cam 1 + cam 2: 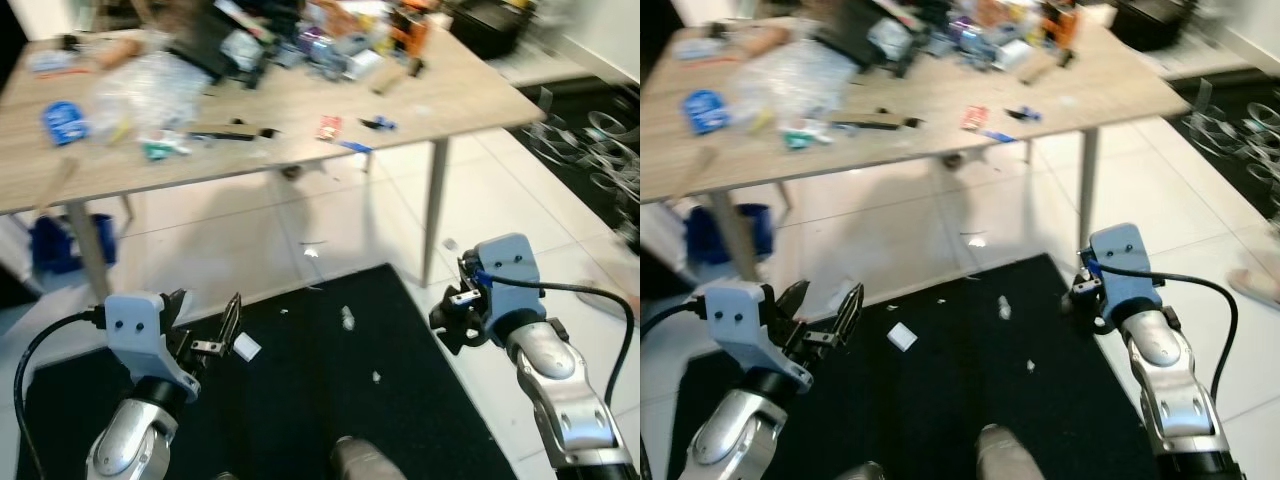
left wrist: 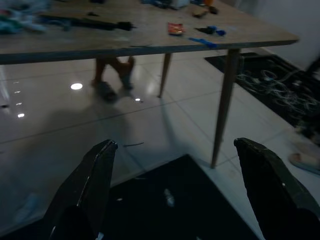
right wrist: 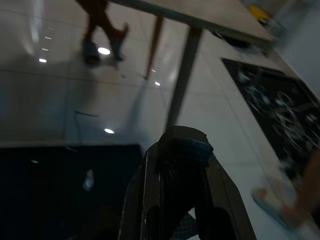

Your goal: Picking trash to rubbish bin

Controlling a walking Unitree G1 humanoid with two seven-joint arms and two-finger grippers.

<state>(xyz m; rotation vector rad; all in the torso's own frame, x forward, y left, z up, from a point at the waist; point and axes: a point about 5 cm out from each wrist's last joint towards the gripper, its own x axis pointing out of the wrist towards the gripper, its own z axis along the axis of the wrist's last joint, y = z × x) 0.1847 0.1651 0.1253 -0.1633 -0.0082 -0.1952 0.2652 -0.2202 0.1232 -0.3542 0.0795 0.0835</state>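
Observation:
Small bits of trash lie on a black mat (image 1: 300, 420): a white scrap (image 1: 246, 348) and smaller white crumbs (image 1: 347, 318) (image 1: 376, 377). My left gripper (image 1: 205, 325) hovers high above the mat, open, with the white scrap well below it; the left wrist view shows its fingers (image 2: 95, 180) spread wide with nothing between them. My right gripper (image 1: 450, 322) is at the mat's right edge, and in the right wrist view its fingers (image 3: 182, 150) are pressed together, shut, with nothing that I can make out between them.
A wooden table (image 1: 300, 110) with metal legs (image 1: 433, 215) stands ahead, covered in clutter. A blue container (image 1: 60, 240) sits under its left side. A person's legs (image 2: 112, 75) stand beyond the table, and a slippered foot (image 1: 1255, 285) is at the right. Cables (image 1: 590, 140) lie on a dark mat at the far right.

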